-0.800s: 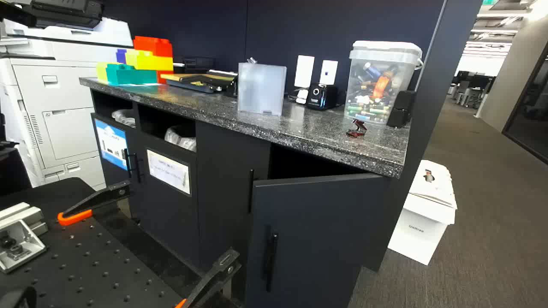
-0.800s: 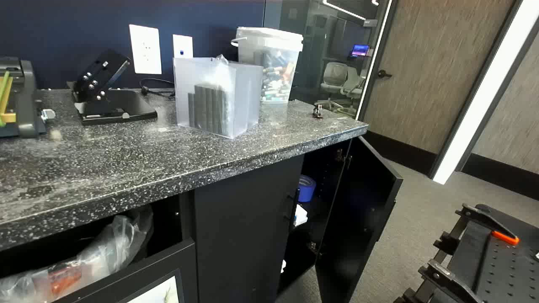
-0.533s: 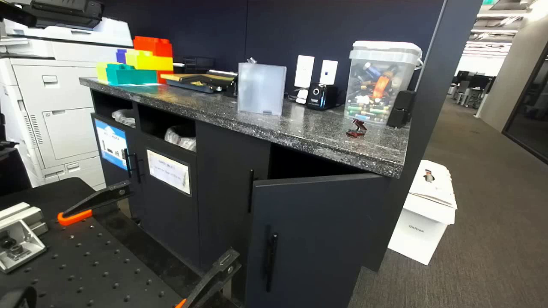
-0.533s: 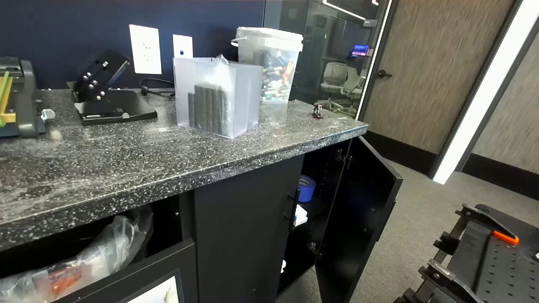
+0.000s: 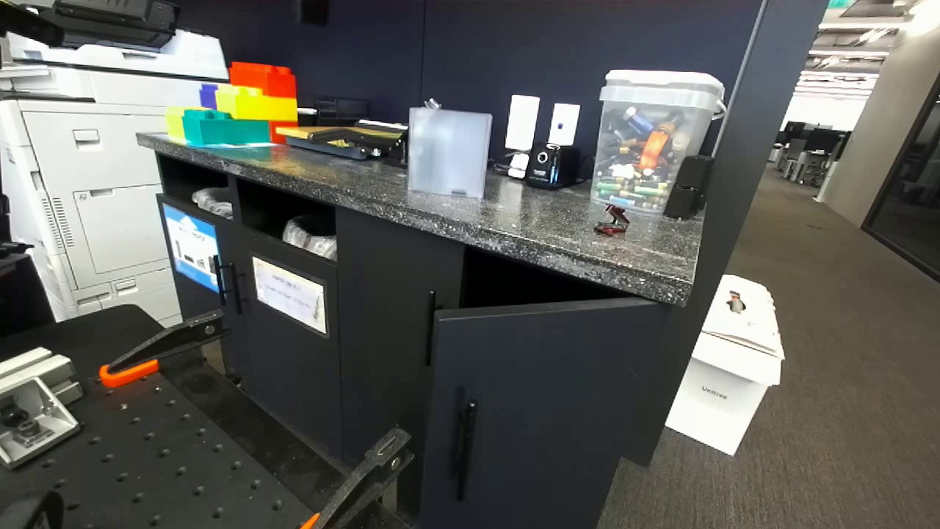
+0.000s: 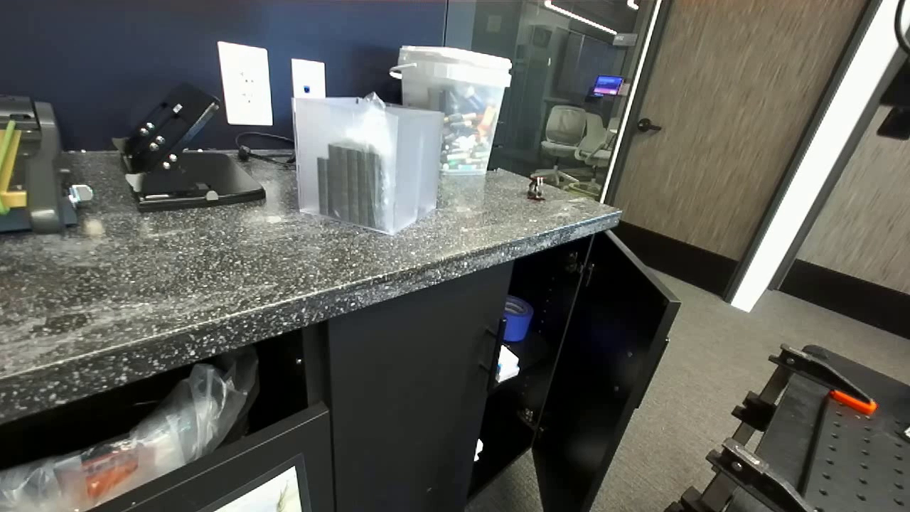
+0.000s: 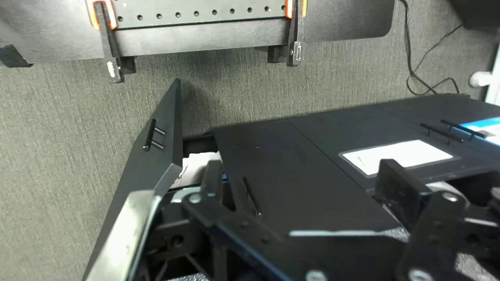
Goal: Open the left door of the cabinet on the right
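The cabinet's left door shows as a flat dark panel in both exterior views (image 5: 393,286) (image 6: 412,384). It stands shut in line with the cabinet front. Its slim black bar handle (image 5: 431,328) is near the edge beside the opening; it also shows in the wrist view (image 7: 252,197). The twin right door (image 5: 543,397) stands swung open. The cabinet has a speckled grey granite top (image 5: 529,239). My gripper (image 7: 300,171) is open in the wrist view, with nothing between its fingers. The left door (image 7: 285,168) appears beyond them, and I see no contact.
A black perforated table (image 5: 147,448) with orange-tipped clamps stands facing the cabinet. The opening holds blue tape (image 6: 517,318) and white items. A labelled panel (image 5: 290,294) adjoins the left door. A clear bin (image 5: 449,153) and battery bucket (image 5: 650,139) stand on the counter.
A dark shape now shows at the top edge in an exterior view, and dark parts with a cable at the right edge in an exterior view. Both doors look unmoved.
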Available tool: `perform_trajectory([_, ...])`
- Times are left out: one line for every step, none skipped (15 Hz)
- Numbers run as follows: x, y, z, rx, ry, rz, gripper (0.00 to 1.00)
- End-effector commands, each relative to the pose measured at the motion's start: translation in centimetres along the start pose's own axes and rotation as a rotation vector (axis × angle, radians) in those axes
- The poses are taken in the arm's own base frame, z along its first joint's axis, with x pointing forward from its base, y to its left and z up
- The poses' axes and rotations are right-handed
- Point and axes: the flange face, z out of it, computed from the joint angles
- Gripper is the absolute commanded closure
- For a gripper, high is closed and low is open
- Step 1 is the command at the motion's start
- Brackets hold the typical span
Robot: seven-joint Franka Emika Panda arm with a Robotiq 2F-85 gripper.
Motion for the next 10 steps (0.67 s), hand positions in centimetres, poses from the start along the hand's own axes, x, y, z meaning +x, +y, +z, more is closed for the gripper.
perform_trajectory([3.5,-5.9,6.6,-0.064,-0.061,0.020,0.00])
perform_trajectory([4.3,-7.2,8.7,-0.080,-0.060,0.030,0.00])
perform_trajectory([5.2,-8.3,10.7,-0.098,-0.054,0.051,0.00])
perform_trajectory([6.0,-9.3,12.4,-0.109,-0.044,0.071,0.00])
perform_trajectory([6.9,-10.0,14.2,-0.119,-0.037,0.088,0.00])
perform_trajectory([7.7,-10.4,16.1,-0.131,-0.032,0.107,0.00])
perform_trajectory([8.5,-10.5,18.1,-0.141,-0.022,0.122,0.00])
perform_trajectory([9.3,-10.6,19.9,-0.152,-0.011,0.134,0.00])
perform_trajectory([10.2,-10.3,21.9,-0.163,0.008,0.147,0.00])
perform_trajectory([11.1,-10.0,23.8,-0.180,0.022,0.155,0.00])
